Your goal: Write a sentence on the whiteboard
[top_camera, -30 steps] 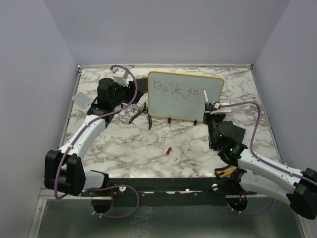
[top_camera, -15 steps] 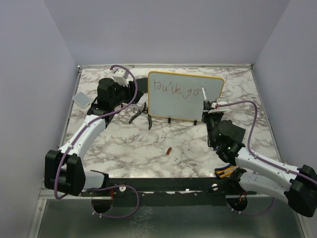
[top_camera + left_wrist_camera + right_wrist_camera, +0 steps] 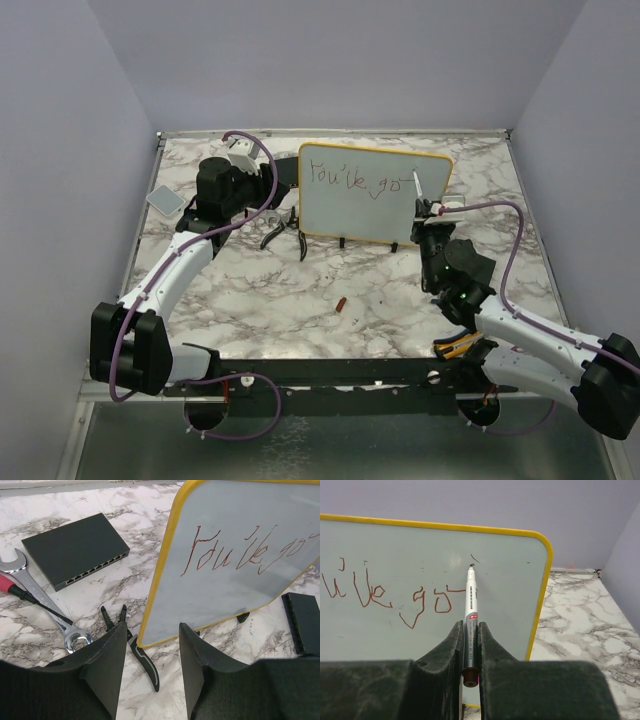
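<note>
The whiteboard stands upright on black feet, yellow-framed. The sentence is red-brown handwriting reading "You've go" with a short dash after it. My right gripper is shut on a white marker. The marker's tip is at the board's upper right, just below a small tick mark. My left gripper is open beside the board's lower left corner, holding nothing.
A black network switch, a wrench, a red-handled screwdriver and black pliers lie left of the board. A small black box lies in front of it. A grey pad and a red cap lie on the marble table.
My right gripper has shifted slightly with the marker, and the tip now sits a little higher on the board's right part. The left arm has not moved.
</note>
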{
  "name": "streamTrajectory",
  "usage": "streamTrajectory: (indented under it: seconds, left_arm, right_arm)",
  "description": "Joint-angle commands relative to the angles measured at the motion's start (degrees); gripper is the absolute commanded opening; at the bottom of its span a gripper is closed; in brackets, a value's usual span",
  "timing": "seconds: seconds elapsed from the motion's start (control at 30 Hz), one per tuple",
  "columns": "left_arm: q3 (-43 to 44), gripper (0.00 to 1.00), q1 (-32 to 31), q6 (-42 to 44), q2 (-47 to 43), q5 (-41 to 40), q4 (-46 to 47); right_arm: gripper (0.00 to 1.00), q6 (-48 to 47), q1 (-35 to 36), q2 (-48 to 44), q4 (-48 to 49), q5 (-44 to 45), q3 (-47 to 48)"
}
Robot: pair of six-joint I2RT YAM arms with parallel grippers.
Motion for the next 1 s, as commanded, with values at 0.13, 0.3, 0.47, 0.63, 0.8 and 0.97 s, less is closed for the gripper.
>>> streamTrajectory:
  seconds: [0.13,0.3,0.47,0.63,0.8,0.97]
  left_arm:
    - [-0.56,0.48,0.42,0.66,-1.51,-0.63,0.73]
    - [-0.51,0.48,0.52,0.61,-1.60,-0.68,0.73]
    - [-0.51,0.48,0.47,0.64,-1.60,-0.60,0.75]
    - [-0.60,0.48,0.45,0.56,-1.66,-0.61,0.66]
    - [-0.55,0.48,0.49,0.53,-1.69,-0.60,0.72]
    - [-0.52,0.48,0.51,0.52,-1.78,-0.60,0.73]
  right_arm:
    - [0.01,3.39,-0.26,0.56,-3.64,-2.57,0.19]
    - [0.01,6.49,-0.29,-0.07,-7.16,-2.88,-0.11]
    - [0.01,8.98,-0.25,-0.26,-10.23,-3.65,-0.37]
    - [0.00,12.17,-0.27,-0.38,-12.17,-2.43,-0.98]
    - [0.00,14.41,-0.24,-1.15,-14.26,-1.48,-1.48]
    - [0.00,16.09,-0.28,-0.98,-15.89,-1.20,-1.79]
